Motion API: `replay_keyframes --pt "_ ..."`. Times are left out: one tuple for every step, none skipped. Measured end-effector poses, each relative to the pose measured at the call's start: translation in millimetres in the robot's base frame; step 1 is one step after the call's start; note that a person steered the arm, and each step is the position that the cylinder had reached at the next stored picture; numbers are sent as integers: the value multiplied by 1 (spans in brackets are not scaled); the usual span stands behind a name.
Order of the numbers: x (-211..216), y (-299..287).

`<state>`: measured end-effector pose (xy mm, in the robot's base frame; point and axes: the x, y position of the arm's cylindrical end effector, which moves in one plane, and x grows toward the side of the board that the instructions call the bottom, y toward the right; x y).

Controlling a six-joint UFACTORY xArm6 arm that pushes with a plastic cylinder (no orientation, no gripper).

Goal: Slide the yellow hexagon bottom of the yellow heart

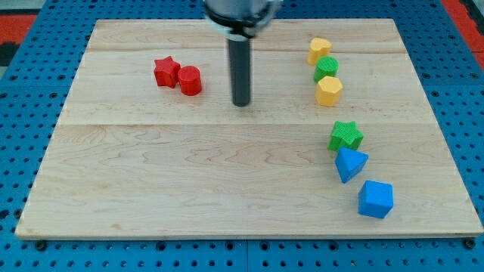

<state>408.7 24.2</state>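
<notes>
The yellow hexagon [328, 91] lies at the view's upper right, touching a green round block [326, 68] just above it. The yellow heart [319, 50] sits above that green block, so the three form a short column. My tip [241, 103] rests on the wooden board [189, 181], well to the left of the yellow hexagon and to the right of the red blocks. It touches no block.
A red star [165, 72] and a red cylinder [189, 80] sit together at the upper left. A green star [345, 136], a blue triangle [350, 162] and a blue cube [375, 199] run down the right side.
</notes>
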Motion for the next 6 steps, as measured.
replay_keyframes --pt "2 69" --pt "-7 106" --pt "-1 121" --pt "-12 135" --pt "-35 135" --pt "-57 135"
